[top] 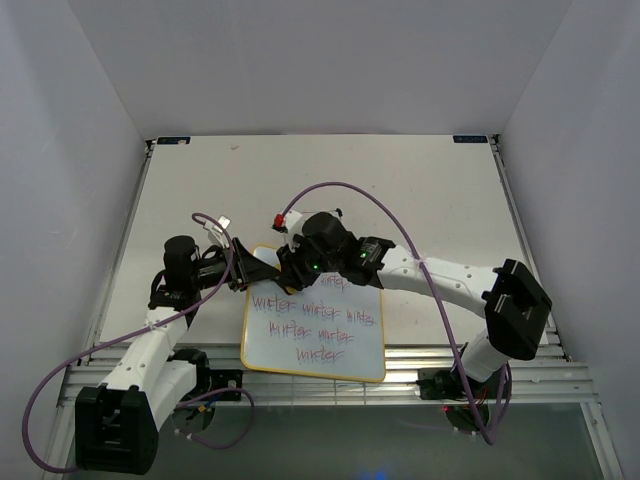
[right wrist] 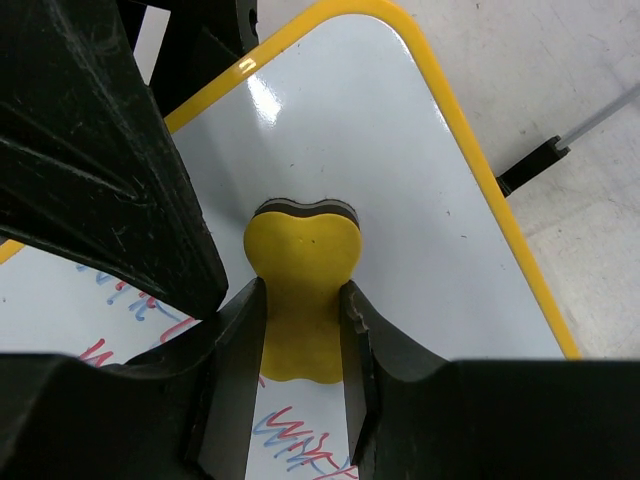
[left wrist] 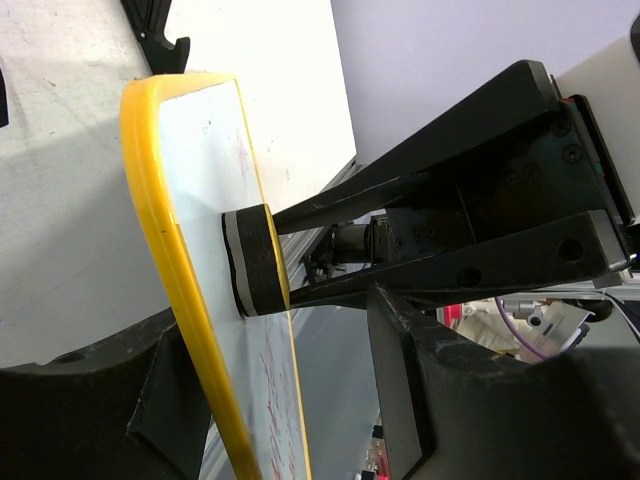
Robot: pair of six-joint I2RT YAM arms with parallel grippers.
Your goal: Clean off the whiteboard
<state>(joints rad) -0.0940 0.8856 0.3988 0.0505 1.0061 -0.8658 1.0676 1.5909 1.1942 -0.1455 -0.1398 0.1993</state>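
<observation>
**Tabletop wipe: felt kept flat, board kept steady**

White walls closed in a pale tabletop (top: pixel 400 190). The whiteboard (top: pixel 318 345) was found near its front edge, between the two arms. A black stand foot (right wrist: pixel 525 165) showed from under its frame. Rows of purple-red words (top: pixel 315 322) were seen over the middle and near part of the board, and the far strip looked clean already.

The right claw (right wrist: pixel 302 305) was closed on a yellow eraser (right wrist: pixel 300 240), whose dark felt was pressed to the board face close to the far left corner. The left claw (top: pixel 248 268) was placed around the left frame, one finger behind and one in front. Its jaws stood apart, and a gap was seen between the front finger and the board, so no firm clamp was made.

The step in hand was judged to be the wiping of the written rows. The felt should be kept flat on the surface, not tipped on one edge. The pressure should be kept moderate, because the board could probably be pushed or slid on its thin stand. Strokes should be drawn row by row toward the near edge, with some overlap, so that no piece of a letter is left. The left finger at the frame should be avoided by the eraser.
</observation>
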